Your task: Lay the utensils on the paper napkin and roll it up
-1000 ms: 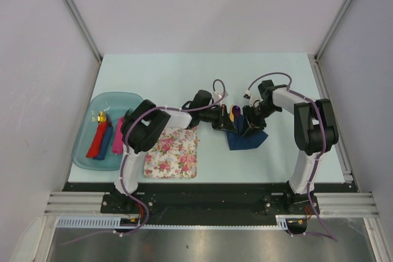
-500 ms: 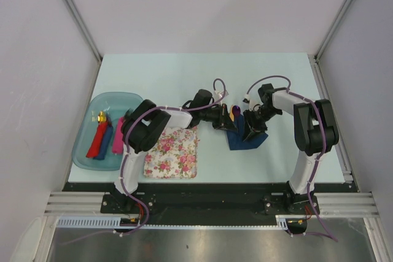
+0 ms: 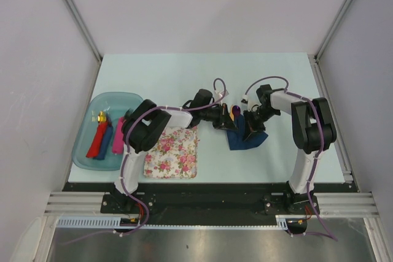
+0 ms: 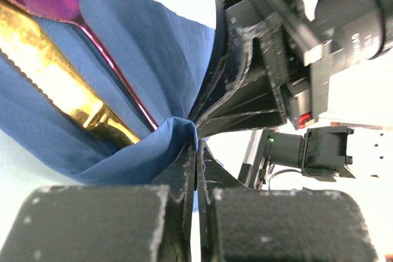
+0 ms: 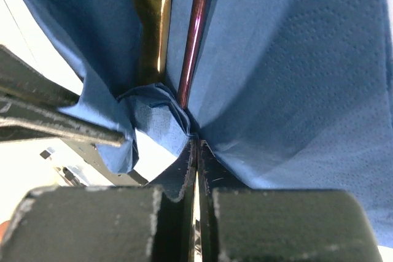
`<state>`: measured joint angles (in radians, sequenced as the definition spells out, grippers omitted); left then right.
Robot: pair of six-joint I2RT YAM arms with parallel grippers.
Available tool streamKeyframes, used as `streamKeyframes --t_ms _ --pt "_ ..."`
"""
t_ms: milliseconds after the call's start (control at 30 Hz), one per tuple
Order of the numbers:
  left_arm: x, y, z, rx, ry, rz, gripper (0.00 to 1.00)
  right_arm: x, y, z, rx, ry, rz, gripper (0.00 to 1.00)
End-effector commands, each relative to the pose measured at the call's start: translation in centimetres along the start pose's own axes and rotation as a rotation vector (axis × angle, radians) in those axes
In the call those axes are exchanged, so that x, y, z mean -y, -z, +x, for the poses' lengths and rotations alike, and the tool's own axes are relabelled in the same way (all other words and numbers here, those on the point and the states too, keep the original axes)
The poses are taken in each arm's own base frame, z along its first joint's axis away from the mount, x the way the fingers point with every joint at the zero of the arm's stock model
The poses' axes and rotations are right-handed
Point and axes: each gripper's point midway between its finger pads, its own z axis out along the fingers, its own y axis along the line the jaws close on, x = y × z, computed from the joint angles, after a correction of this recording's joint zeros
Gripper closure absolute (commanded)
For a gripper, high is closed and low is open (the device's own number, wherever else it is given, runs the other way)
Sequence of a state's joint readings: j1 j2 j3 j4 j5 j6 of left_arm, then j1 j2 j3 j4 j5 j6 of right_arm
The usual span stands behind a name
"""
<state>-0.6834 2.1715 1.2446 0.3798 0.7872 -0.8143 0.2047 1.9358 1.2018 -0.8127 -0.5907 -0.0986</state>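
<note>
Lately pinched from both sides: dark navy-blue paper napkin [image 3: 247, 140], right of centre on the pale table [image 3: 184, 78], cupped around shiny purple spoon with thin dark handle [image 5: 195, 35] and slender gold-orange utensil [image 5: 150, 16]; had the right gripper [image 5: 196, 145] standing apart a second ago, now clamped on a napkin fold, facing the left gripper [image 4: 196, 151], likewise pressed together on paper; judged ready for rolling; saw pinched folds only at the wrists; saw only from overhead the pink-and-white floral mat [image 3: 172, 151] and teal tray [image 3: 83, 151], both well apart.
</note>
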Motion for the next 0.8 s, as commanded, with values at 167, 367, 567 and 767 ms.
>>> streamKeyframes --t_ms 167,367,567,767 --pt "2.0 -1.1 -1.8 0.036 -0.047 0.039 1.00 0.1 -0.3 -1.1 0.029 0.011 0.018 1.00" --pt "1.9 -1.9 -1.7 0.029 -0.053 0.038 1.00 0.2 -0.4 -0.9 0.026 0.009 0.021 1.00" --pt "1.3 -2.5 -1.3 0.026 -0.047 0.021 1.00 0.4 -0.2 -1.0 0.030 0.004 0.023 1.00" --pt "0.1 -3.0 -0.8 0.015 -0.046 -0.017 1.00 0.4 0.0 -1.0 0.034 0.001 0.019 1.00"
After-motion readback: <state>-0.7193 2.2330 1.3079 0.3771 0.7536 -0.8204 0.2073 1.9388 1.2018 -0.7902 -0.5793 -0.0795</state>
